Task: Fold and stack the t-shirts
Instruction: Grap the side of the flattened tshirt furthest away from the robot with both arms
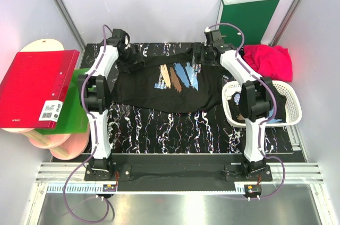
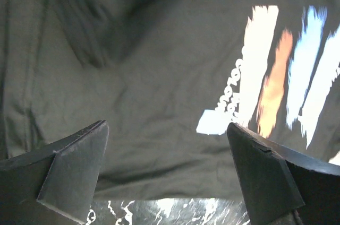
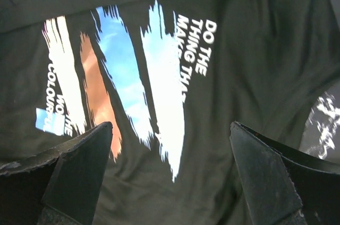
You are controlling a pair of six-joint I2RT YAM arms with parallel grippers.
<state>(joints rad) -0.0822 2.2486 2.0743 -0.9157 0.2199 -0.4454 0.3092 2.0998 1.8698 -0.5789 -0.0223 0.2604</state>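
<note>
- Black tee: 1, spread flat beneath both sets of jaws.
- Left gripper, right gripper: 2, both released, grasping nothing.
- Step, we judge: starting fold 1; next we must lower and pinch the cloth edges.

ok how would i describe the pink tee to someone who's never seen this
Look to the far right corner of the black marbled table, between the upright green binder and the white basket. The pink tee lies crumpled there, plain and bright, unlike the black printed tee spread flat mid-table.
</note>
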